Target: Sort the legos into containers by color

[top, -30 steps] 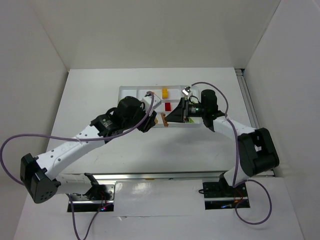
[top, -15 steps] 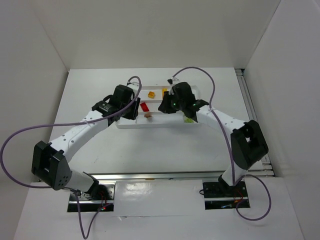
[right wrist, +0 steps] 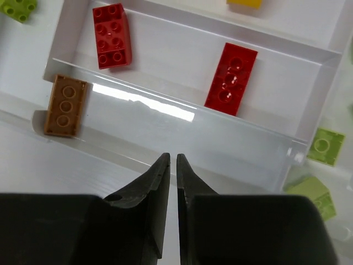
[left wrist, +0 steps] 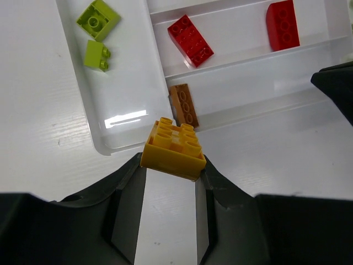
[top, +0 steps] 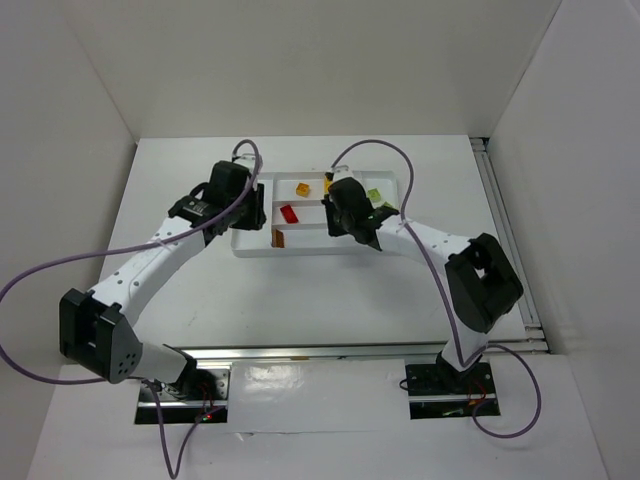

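Left wrist: L jaws grip yellow brick (left wrist: 172, 144), unseen from top cam, R jaws closed, empty

— What do you have carrying everything here?
— A plain white table (top: 300, 300), matt and bare-looking where you can see its surface.
— And what do you see lying straight on it?
— One shallow white tray (top: 256, 247), flat, towards the far side, its long edge running across your view
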Controlling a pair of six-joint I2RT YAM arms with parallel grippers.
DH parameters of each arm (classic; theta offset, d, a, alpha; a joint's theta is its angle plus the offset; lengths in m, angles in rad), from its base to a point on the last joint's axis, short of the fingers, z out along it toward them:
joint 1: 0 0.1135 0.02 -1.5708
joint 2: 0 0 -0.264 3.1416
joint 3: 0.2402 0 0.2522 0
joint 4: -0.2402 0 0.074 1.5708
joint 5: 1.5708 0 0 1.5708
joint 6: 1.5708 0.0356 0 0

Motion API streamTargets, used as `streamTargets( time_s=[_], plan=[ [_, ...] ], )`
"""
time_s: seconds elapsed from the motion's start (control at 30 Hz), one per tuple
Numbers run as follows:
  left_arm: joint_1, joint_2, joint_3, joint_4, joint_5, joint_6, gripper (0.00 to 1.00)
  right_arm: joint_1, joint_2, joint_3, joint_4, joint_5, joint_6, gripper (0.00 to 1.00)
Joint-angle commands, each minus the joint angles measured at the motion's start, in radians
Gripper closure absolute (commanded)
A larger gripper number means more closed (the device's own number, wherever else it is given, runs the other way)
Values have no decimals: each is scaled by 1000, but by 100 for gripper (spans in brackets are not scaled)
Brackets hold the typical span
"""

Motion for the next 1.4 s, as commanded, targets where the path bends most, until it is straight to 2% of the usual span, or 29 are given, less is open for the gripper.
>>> streamTargets(
  time_s=[0.0,0.1,0.13,0.17,0.3,0.33,0.5,0.6,0.73,0.77,0.83,0.87,0.97,1.03,1.1,1.13,1.17,1.23,1.37],
  plan=[
    [2,-9,48,9,45,-5,100,-40,-119,-20,18,30,29,83],
    [2,62,100,9,122,-48,100,-82,-174,-20,-34,68,66,73],
    [2,129,166,-6,157,-83,100,-91,-191,-35,-34,69,89,69],
    [-11,167,202,-6,168,-100,100,-100,-208,-48,-34,93,101,61],
    [-38,371,392,-49,140,-174,100,-136,-319,-121,-34,104,156,43],
    [-38,413,482,-60,128,-198,100,-148,-333,-132,-48,104,169,41],
    [-38,672,735,-71,97,-222,100,-169,-412,-170,-83,95,189,38],
    [-38,772,862,-111,97,-231,100,-180,-446,-193,-93,95,198,38],
    [-38,882,950,-111,106,-240,100,-189,-471,-203,-102,95,207,37],
    [-38,918,964,-111,106,-240,96,-189,-471,-203,-102,95,207,37],
    [-38,947,990,-111,97,-251,82,-198,-471,-212,-111,95,207,37],
    [-38,958,1016,-111,97,-242,53,-198,-471,-212,-123,95,207,37],
    [-38,969,1027,-111,97,-242,7,-198,-471,-212,-133,95,207,37],
    [-38,940,1027,-98,97,-231,0,-208,-482,-212,-133,105,207,37],
    [-48,910,1018,-98,73,-219,0,-208,-482,-212,-133,105,207,31],
    [-58,875,1018,-112,64,-208,0,-208,-482,-212,-142,105,207,26],
    [-58,854,1018,-121,64,-208,0,-208,-482,-201,-157,105,207,12],
    [-58,802,1000,-141,64,-208,0,-208,-482,-190,-175,128,225,1],
    [-58,602,866,-145,27,-186,0,-208,-491,-180,-267,267,305,0]
  ],
)
